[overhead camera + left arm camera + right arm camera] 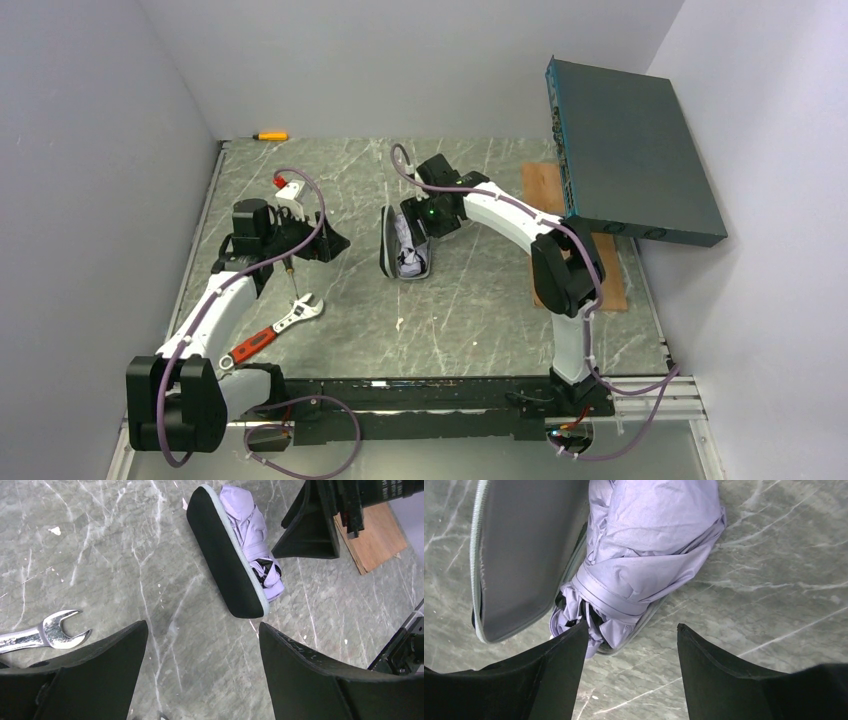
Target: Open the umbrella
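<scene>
Midway between the bench's [450,330] side edges, the umbrella [413,257] lies folded. The open right pincer [631,627] should grasp it next; the left pincer [202,625] is open too.

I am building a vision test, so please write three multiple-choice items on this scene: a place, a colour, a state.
1. Where does the umbrella lie? A in the open case; B on a shelf; C in a bucket.
2. Its fabric is: A red; B pale lilac; C green.
3. The left hand is: A open, empty; B shut on the umbrella; C shut on nothing.
Answers: A, the case holds it; B, lilac folds show; A, fingers apart, nothing between.
</scene>
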